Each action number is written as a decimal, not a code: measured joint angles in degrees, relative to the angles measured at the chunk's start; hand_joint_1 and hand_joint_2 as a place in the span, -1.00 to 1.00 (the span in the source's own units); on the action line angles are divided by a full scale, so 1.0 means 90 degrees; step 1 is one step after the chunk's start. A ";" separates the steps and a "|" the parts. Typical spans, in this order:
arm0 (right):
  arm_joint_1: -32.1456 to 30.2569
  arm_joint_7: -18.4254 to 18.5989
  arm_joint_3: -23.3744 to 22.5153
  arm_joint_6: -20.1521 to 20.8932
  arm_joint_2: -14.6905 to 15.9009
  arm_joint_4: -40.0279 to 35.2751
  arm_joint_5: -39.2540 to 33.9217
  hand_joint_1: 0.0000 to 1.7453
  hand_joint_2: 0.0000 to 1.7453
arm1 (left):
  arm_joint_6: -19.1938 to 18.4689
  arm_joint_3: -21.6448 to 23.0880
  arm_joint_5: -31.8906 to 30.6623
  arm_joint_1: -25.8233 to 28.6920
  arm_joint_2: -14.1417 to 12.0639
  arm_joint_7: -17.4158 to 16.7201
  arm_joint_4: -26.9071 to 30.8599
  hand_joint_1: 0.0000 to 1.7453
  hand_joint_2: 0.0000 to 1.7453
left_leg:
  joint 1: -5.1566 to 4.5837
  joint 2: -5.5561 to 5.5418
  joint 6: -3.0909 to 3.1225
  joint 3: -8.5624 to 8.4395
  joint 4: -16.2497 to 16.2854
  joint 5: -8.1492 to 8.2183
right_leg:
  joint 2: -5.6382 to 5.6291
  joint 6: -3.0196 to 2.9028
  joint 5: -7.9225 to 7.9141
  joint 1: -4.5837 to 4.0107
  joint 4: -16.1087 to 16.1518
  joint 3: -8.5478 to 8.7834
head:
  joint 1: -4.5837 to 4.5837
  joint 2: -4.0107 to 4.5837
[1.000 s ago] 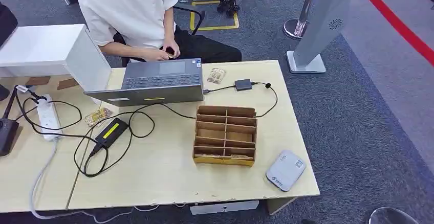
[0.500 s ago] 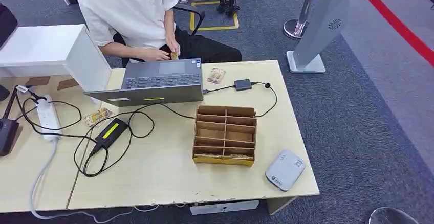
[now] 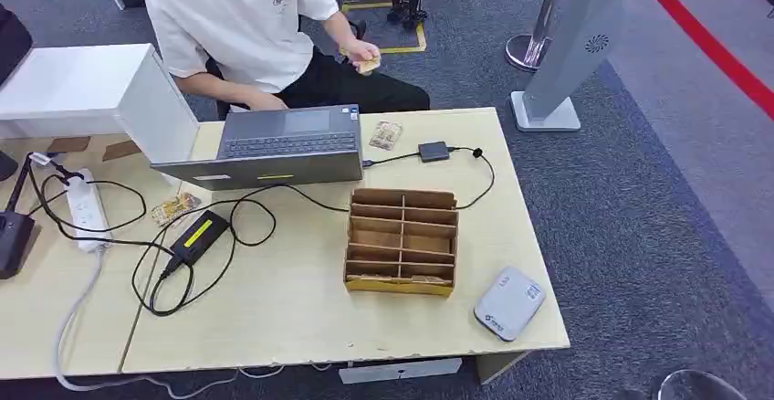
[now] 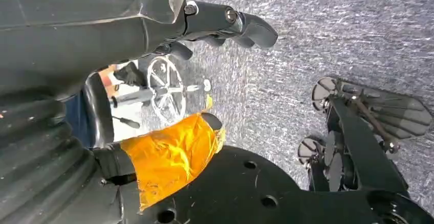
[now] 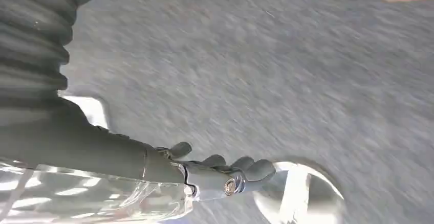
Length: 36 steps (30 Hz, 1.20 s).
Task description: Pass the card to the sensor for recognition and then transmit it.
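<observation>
A small tan card (image 3: 368,62) is held in the raised hand of a person (image 3: 239,26) in a white shirt, who sits behind the far edge of a light wooden table (image 3: 292,309); the card is up in the air beyond the table, above the person's lap, well apart from everything on the tabletop. Another patterned card (image 3: 385,134) lies flat on the table near its far edge, just beside an open grey laptop (image 3: 274,149). A cable runs from the laptop to a small dark adapter (image 3: 434,151). Toward the near side stands a brown cardboard organiser (image 3: 402,241) divided into compartments, and near the table's front right corner lies the white, rounded sensor (image 3: 509,303), well apart from the held card. On the left part of the table are a black power brick (image 3: 198,236) with looped black cables, a white power strip (image 3: 84,210) and a small patterned packet (image 3: 173,206). The robot's left hand (image 4: 225,27) hangs over grey carpet, its dark fingers loosely curled and holding nothing; one digit is wrapped in orange tape (image 4: 171,155). The robot's right hand (image 5: 220,170) also hangs over carpet, blurred, fingers curled inward with nothing in them.
</observation>
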<state>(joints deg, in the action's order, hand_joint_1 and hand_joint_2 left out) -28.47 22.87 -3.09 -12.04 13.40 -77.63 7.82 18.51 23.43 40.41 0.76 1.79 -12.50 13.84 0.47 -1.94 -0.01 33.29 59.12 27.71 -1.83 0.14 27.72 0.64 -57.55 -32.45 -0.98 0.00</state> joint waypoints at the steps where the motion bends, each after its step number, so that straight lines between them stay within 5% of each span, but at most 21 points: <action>1: 0.0043 -0.0088 -0.0143 0.0025 -0.0010 -0.0064 0.0123 -1.00 1.00 | 0.0010 0.0005 0.0032 -0.0001 0.0005 0.0000 -0.0002 -1.00 1.00 | 0.0000 0.0000 0.0002 0.0000 0.0000 -0.0002 | 0.0000 0.0000 0.0000 0.0000 0.0000 0.0000 | -0.0002 0.0000; 3: 0.0143 -0.0284 -0.0476 0.0073 -0.0034 -0.0194 0.0420 -1.00 1.00 | 0.0031 0.0015 0.0095 -0.0005 0.0020 0.0000 -0.0015 -1.00 1.00 | 0.0000 0.0000 0.0002 -0.0001 0.0000 -0.0002 | 0.0000 0.0000 0.0000 0.0000 0.0000 0.0000 | -0.0002 0.0000; 4: 0.0200 -0.0370 -0.0626 0.0102 -0.0046 -0.0251 0.0558 -1.00 1.00 | 0.0042 0.0027 0.0129 -0.0005 0.0027 0.0000 -0.0015 -1.00 -1.00 | 0.0000 0.0000 0.0002 0.0000 0.0000 -0.0002 | 0.0000 0.0000 0.0000 0.0000 0.0000 0.0000 | 0.0000 -0.0002; 9: 0.0509 -0.0799 -0.1416 0.0136 -0.0095 -0.0474 0.1355 -1.00 1.00 | 0.0058 0.0063 0.0306 -0.0014 0.0049 -0.0002 -0.0053 -1.00 -1.00 | 0.0000 -0.0001 0.0002 -0.0002 0.0000 -0.0002 | 0.0000 0.0000 0.0000 0.0000 0.0000 -0.0001 | -0.0002 0.0000; 10: 0.0580 -0.0874 -0.1571 0.0136 -0.0095 -0.0506 0.1542 -1.00 1.00 | 0.0054 0.0075 0.0345 -0.0017 0.0051 -0.0002 -0.0058 -1.00 1.00 | 0.0000 -0.0001 0.0002 -0.0002 0.0000 -0.0002 | 0.0000 0.0000 0.0000 0.0000 0.0000 -0.0001 | -0.0002 0.0000; 15: 0.0949 -0.1120 -0.2212 0.0100 -0.0039 -0.0620 0.2457 -1.00 1.00 | -0.0014 0.0165 0.0571 -0.0029 0.0078 0.0017 -0.0092 -1.00 1.00 | -0.0002 -0.0001 0.0002 0.0002 0.0000 -0.0002 | 0.0000 0.0001 0.0000 0.0003 0.0000 0.0000 | 0.0000 -0.0002; 21: 0.1503 -0.1164 -0.2600 -0.0104 0.0406 -0.0678 0.3659 -1.00 1.00 | -0.0153 0.0301 0.0867 -0.0049 0.0095 0.0136 -0.0126 -1.00 1.00 | -0.0005 -0.0001 0.0003 0.0003 0.0002 -0.0002 | 0.0001 0.0001 -0.0002 0.0005 0.0000 0.0001 | 0.0000 0.0000; 27: 0.2295 -0.1118 -0.2476 -0.0357 0.0797 -0.0586 0.4662 -1.00 1.00 | -0.0233 0.0437 0.1047 -0.0130 0.0092 0.0476 -0.0204 -1.00 1.00 | -0.0005 -0.0005 0.0012 0.0003 0.0001 -0.0009 | 0.0006 0.0002 -0.0003 0.0005 -0.0001 0.0003 | 0.0000 0.0000; 36: 0.3601 -0.1178 -0.1668 -0.0879 0.0872 0.0096 0.5746 -1.00 1.00 | -0.0580 0.0568 0.1217 -0.0166 0.0088 0.0876 -0.0226 -1.00 1.00 | -0.0004 -0.0008 0.0016 0.0003 0.0001 -0.0013 | 0.0009 0.0002 -0.0004 0.0005 -0.0004 0.0003 | 0.0000 0.0000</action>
<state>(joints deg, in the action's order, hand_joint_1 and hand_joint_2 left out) 3.94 12.26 -18.10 -19.95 21.24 -76.76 59.53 13.29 28.55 51.36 -0.73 2.58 -4.61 11.80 0.43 -2.01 0.13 33.31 59.13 27.60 -1.75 0.16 27.68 0.69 -57.58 -32.42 -0.98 0.00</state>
